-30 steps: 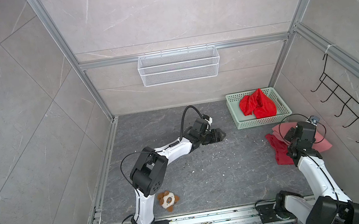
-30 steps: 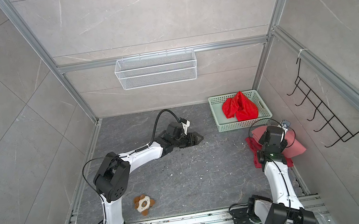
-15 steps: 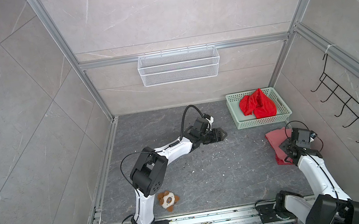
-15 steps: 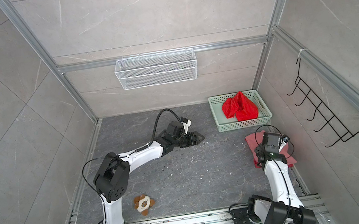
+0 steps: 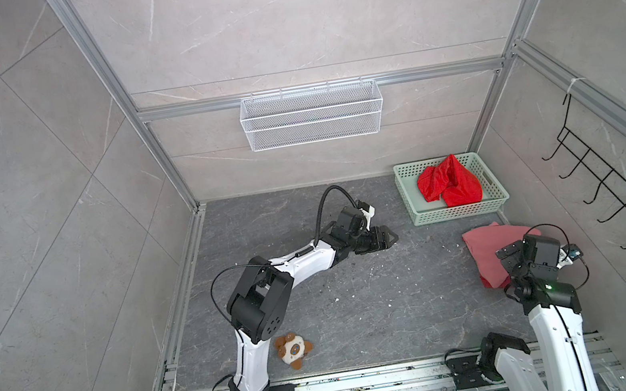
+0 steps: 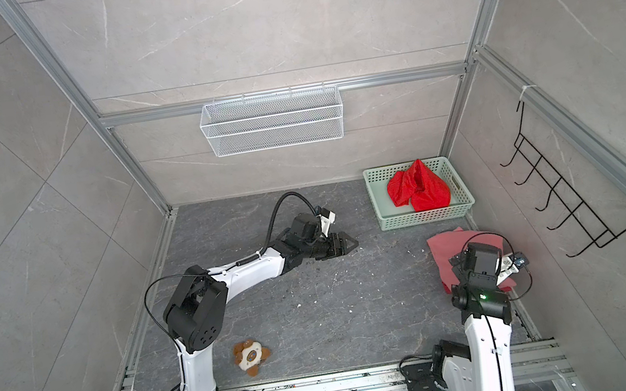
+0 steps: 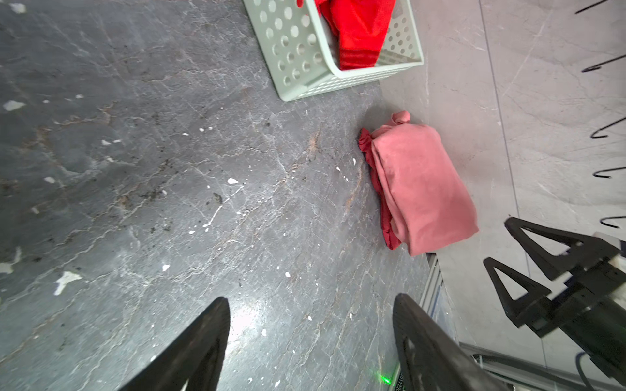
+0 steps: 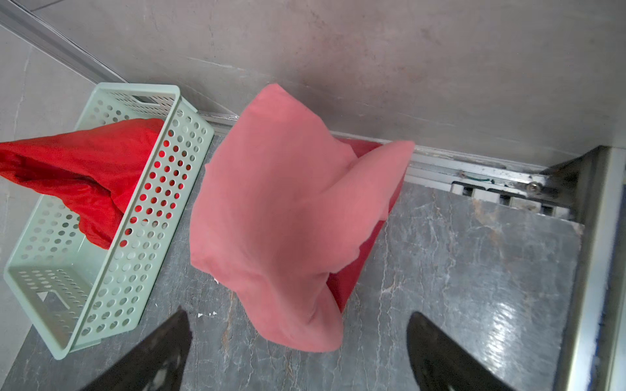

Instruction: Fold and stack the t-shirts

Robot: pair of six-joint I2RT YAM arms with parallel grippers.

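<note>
- A small brown-and-white plush toy (image 5: 293,348) is lying on the grey floor (image 5: 361,303) nearest the front rail, just beside the left arm's base.
- The right gripper (image 5: 508,255) is hovering over the near end of the shirt pile by the right wall. Its jaws are standing wide apart in the right wrist view, gripping nothing.
- The salmon-pink t-shirt (image 5: 487,250) is lying folded on top of the dark crimson t-shirt (image 8: 359,257). The crimson edge is peeking out from under it along one side (image 7: 386,223). The pile is sitting between the right gripper and the basket, against the right wall.
- The left gripper (image 5: 387,238) is hanging low over bare floor near the middle, well apart from the pile. Its jaws are gaping open and holding nothing.
- The pale green perforated basket (image 5: 457,213) is sitting in the far right corner, with the bright scarlet t-shirt (image 5: 450,184) lying bunched and unfolded inside it.
- A white wire basket (image 5: 312,116) is hanging on the back wall.
</note>
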